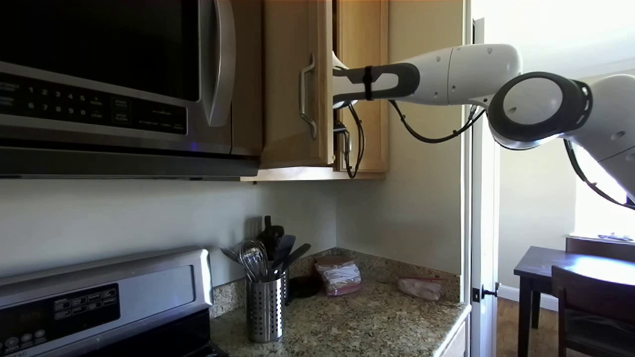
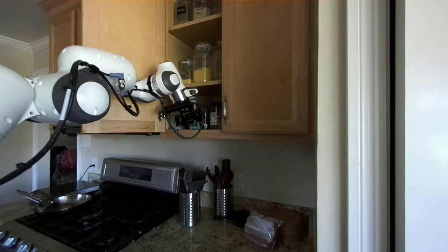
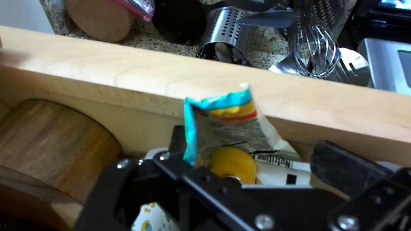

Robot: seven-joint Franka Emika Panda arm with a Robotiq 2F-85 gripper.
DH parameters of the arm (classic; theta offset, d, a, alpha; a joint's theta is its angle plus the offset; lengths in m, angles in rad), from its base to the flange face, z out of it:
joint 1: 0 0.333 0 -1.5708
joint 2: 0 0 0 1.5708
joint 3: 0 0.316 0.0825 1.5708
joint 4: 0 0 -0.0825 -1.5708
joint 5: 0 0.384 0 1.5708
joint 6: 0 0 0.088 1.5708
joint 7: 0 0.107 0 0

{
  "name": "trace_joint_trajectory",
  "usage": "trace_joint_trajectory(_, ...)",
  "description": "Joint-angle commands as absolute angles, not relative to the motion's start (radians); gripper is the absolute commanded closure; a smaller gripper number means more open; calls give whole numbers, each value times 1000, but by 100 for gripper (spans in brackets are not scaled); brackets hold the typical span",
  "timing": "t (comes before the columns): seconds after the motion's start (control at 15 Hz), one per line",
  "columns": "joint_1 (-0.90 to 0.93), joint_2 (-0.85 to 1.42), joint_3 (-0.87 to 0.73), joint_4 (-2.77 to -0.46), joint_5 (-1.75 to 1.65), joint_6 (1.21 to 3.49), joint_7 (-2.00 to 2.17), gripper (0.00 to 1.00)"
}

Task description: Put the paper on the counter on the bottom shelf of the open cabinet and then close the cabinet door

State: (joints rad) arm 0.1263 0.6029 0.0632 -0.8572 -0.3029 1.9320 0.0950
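The paper [image 3: 231, 131] is a crumpled wrapper with a teal edge and printed text, inside the cabinet just behind its front lip. My gripper [image 3: 252, 146] is open, its two black fingers wide apart with the paper between them. In an exterior view the gripper [image 2: 190, 117] is inside the cabinet's lower opening, with a teal bit of paper below it. The bottom shelf [image 3: 143, 133] is partly covered. The cabinet door [image 2: 124, 45] stands wide open; its outer face and bar handle show in an exterior view [image 1: 292, 44]. The granite counter [image 1: 372, 322] lies below.
A round wooden piece [image 3: 61, 144] and a yellow cap [image 3: 236, 162] sit around the gripper. The raised front lip [image 3: 128, 67] borders the shelf. Jars [image 2: 202, 63] stand on the shelf above. The right door [image 2: 266, 66] is closed. A utensil cup [image 1: 266, 312] stands below.
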Motion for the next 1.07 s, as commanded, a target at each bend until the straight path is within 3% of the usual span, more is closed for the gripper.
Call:
trace_joint_trajectory(0.0, 169, 631, 22, -820, -406, 1904, 94, 0)
trace_joint_trajectory(1.0, 117, 560, 28, -913, -450, 1977, 131, 0)
